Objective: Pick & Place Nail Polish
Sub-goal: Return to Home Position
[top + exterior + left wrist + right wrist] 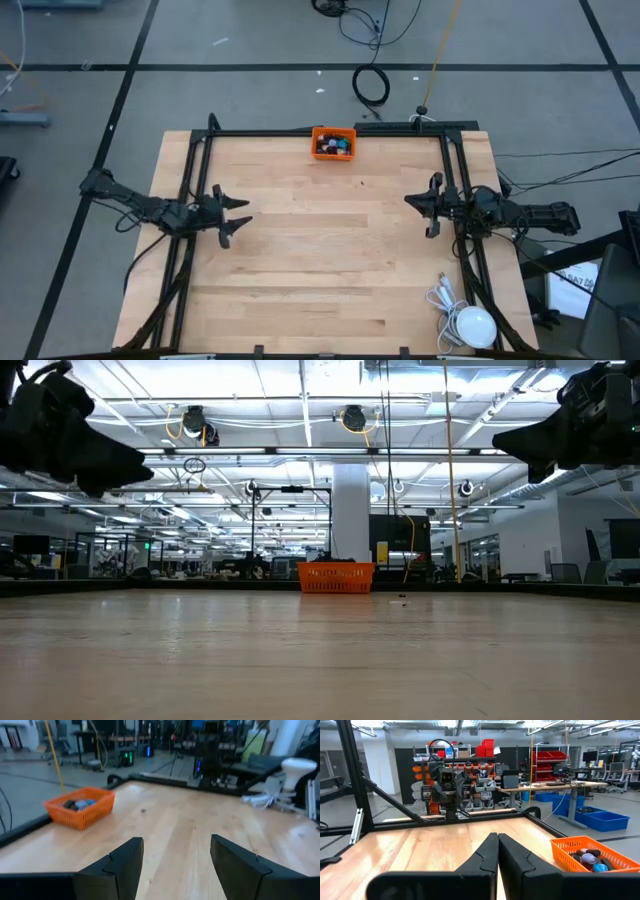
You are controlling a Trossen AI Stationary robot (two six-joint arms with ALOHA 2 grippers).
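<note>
The nail polish bottles (333, 146) lie in a small heap inside the orange bin (319, 133), which stands on the table at the middle of the far edge. They show as mixed dark, blue and pink shapes in the left wrist view (80, 804) and the right wrist view (590, 857). My left gripper (238, 220) hangs open above the table's left side, pointing level toward the middle, nothing between its fingers (175, 845). My right gripper (410, 202) hangs shut above the right side, also level and holding nothing (497, 840).
A tiny dark speck (362, 183) lies on the wood in front of the bin. A white round device with a coiled cable (470, 322) sits at the near right corner. Black frame rails (330, 131) run along the far, left and right edges.
</note>
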